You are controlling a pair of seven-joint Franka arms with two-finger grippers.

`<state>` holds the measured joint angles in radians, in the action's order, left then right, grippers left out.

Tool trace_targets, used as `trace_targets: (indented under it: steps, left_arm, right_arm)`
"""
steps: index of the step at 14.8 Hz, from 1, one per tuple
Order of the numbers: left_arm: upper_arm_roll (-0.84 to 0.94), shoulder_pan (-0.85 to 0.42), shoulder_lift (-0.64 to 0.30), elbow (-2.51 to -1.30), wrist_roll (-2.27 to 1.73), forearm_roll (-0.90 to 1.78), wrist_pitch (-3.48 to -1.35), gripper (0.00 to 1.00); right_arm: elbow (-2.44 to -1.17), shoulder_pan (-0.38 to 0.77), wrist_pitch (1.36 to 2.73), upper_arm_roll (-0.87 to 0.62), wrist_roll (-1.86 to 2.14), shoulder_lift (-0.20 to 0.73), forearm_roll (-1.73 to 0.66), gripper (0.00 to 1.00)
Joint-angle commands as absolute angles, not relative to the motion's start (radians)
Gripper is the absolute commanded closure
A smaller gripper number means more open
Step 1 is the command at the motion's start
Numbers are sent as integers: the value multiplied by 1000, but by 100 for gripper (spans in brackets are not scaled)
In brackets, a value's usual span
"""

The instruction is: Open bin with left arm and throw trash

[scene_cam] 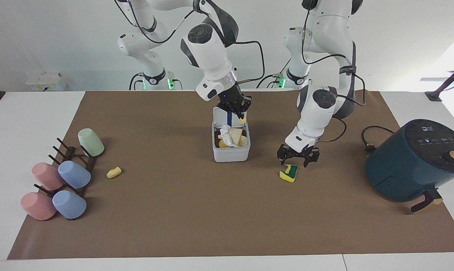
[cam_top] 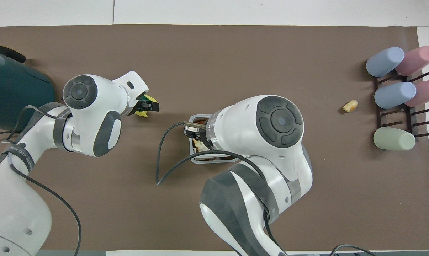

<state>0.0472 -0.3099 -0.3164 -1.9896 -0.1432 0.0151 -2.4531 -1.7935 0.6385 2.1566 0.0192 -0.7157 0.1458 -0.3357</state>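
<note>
A brown mat (scene_cam: 197, 210) covers the white desk (scene_cam: 31, 124). The bin (scene_cam: 230, 152) is white, its raised lid (scene_cam: 221, 113) bearing a dark blue stripe. The sponge piece (scene_cam: 289, 173) beside the bin is yellow and green. The air fryer (scene_cam: 411, 165) is dark teal. By the dark cup rack (scene_cam: 74, 158) lie two pink, two blue and one pale green cup, and a pale yellow lump (scene_cam: 113, 172).

One camera faces the robots from high across the table; another looks steeply down, sharing the brown mat (scene_cam: 227, 210).
</note>
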Motion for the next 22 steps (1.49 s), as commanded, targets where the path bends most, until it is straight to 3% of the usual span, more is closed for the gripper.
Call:
trace_targets:
  steps: [1,2,3,5,7,11,16,19,22]
  left_arm:
    - [38,-325,-313,-2008,-223,-5,-2483,47]
    - [38,-325,-317,-2009,-265,-5,-2487,84]
    - [38,-322,-319,-2017,-271,-5,-2497,100]
    - [37,-324,-318,-2019,-267,-5,-2493,100]
    - [37,-327,-311,-2017,-268,-5,-2487,100]
    - [40,-330,-230,-1981,-268,-5,-2378,100]
    - [44,-455,-169,-1902,-282,-5,-2217,100]
    - [46,-561,-167,-1899,-327,1,-2238,100]
    - [48,-647,-160,-1905,-419,18,-2243,100]
  right_arm:
    - [-1856,629,2189,23,-703,115,-354,100]
    - [-1867,629,2203,23,-703,114,-354,99]
    - [-1876,630,2212,23,-703,107,-353,84]
    - [-1884,635,2223,23,-706,104,-354,65]
    - [-1884,635,2226,23,-704,104,-353,53]
    - [-1841,600,2203,34,-613,120,-315,53]
    - [-1835,343,2178,34,0,138,-240,51]
    - [-1873,232,2194,35,263,149,-172,31]
    - [-1959,164,2310,35,478,141,-48,10]
